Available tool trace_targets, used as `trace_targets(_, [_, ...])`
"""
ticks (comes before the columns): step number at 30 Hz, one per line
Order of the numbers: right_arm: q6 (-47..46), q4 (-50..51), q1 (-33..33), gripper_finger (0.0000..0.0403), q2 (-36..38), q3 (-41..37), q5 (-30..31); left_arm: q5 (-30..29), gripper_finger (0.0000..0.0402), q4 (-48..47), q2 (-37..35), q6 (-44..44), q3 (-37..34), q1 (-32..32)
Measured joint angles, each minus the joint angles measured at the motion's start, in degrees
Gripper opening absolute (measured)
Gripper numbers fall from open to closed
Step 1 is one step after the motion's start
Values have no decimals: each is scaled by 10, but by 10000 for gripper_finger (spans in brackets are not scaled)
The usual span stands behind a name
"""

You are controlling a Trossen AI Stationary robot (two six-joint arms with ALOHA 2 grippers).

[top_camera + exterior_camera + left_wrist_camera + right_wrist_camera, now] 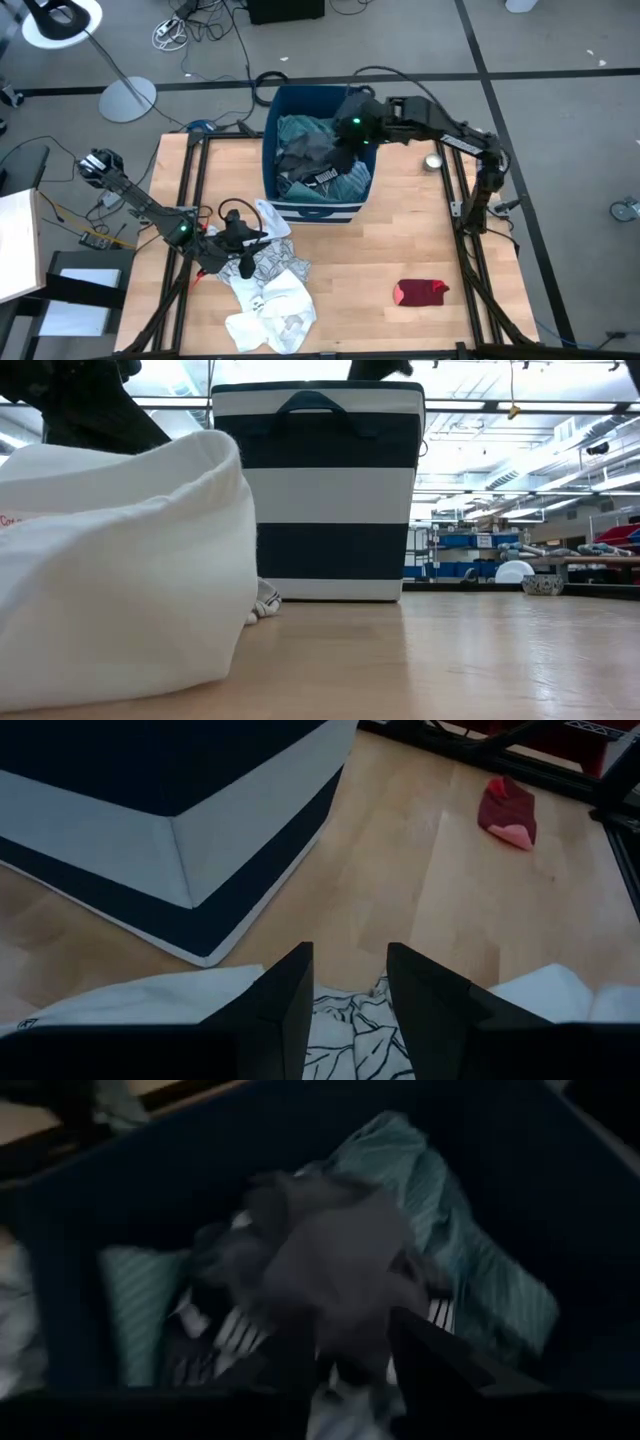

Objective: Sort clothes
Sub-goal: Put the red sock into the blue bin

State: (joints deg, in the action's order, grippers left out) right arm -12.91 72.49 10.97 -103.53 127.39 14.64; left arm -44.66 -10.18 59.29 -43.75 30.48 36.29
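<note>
Two dark robot arms are seen from above at a pale wooden worktop [400, 250]. A dark blue bin [318, 208] with white stripes stands at the far middle of the worktop and is filled with crumpled clothes: a teal striped cloth [303, 130], a dark grey garment [310, 152] and a black piece with white lettering [325, 180].

The right gripper [347, 160] is held over the bin's right half, just above the heap. In the right wrist view a dark grey garment [335, 1270] lies directly ahead of its fingers [440, 1360] on top of the teal striped cloth [470, 1270]. Whether the garment is pinched or loose cannot be told, as that picture is blurred.

The left gripper [243, 245] is held at the near left of the worktop, above a pile of white clothes [270, 300]. In the left wrist view its fingers [285, 1005] are spread with a narrow gap, and a white cloth with black printed lines [350, 1030] is seen between them; plain white fabric [150, 995] lies on both sides. Nothing is pinched.

A small red garment [420, 292] lies alone at the near right of the worktop, well apart from the bin and the white pile.

From worktop height, a large white fabric mound [120, 570] fills the left foreground, with the striped bin [318, 490] behind it.
</note>
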Motion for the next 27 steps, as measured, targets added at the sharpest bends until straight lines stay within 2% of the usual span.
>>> trace_targets(7, [-51, 108, -86, 157, 61, 0, -20, 0, 135, 0, 0, 0, 0, 0])
trace_targets(12, [-135, 177, -213, 156, 75, -13, 33, 0, 135, 1, 0, 3, 0, 0])
trace_targets(17, [-226, 164, -349, 154, 80, -96, 91, 0, 135, 2, 0, 2, 0, 0])
trace_targets(21, [-371, 173, -438, 154, 80, -194, 158, 7, 135, 14, 0, 2, 0, 0])
trace_targets(27, [-632, 145, -554, 155, 80, -373, 181, 15, 135, 38, 0, 18, 0, 0])
